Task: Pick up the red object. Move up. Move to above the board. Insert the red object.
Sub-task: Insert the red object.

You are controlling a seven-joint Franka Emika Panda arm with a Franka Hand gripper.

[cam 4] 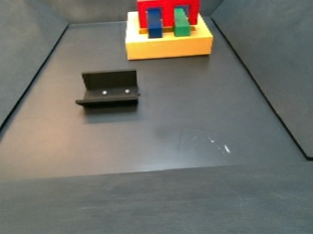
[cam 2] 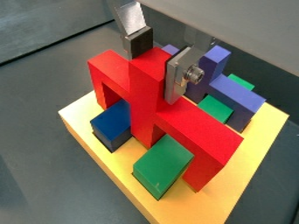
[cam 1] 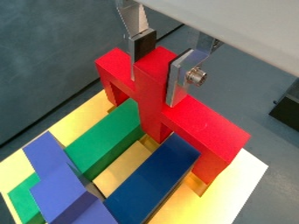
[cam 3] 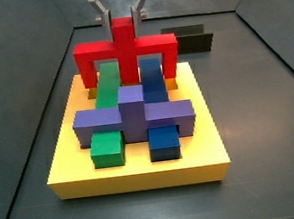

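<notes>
The red object (cam 3: 126, 48) stands upright at the far end of the board (cam 3: 137, 168), its two legs reaching down near the slab's rear edge. Its raised centre stub sits between the fingers of my gripper (cam 1: 160, 74), which is shut on it from both sides; both wrist views show this grip (cam 2: 158, 72). One dark pad (cam 1: 142, 48) lies against one face of the stub and another, backed by a silver plate (cam 1: 179, 77), against the opposite face. In a side view the red object (cam 4: 169, 6) and board (cam 4: 168, 46) are far off at the back of the floor.
Green (cam 3: 107, 147), blue (cam 3: 165, 139) and purple (cam 3: 132, 111) blocks sit in the board in front of the red piece. The fixture (cam 4: 108, 89) stands on the dark floor apart from the board. Raised walls border the floor on both sides.
</notes>
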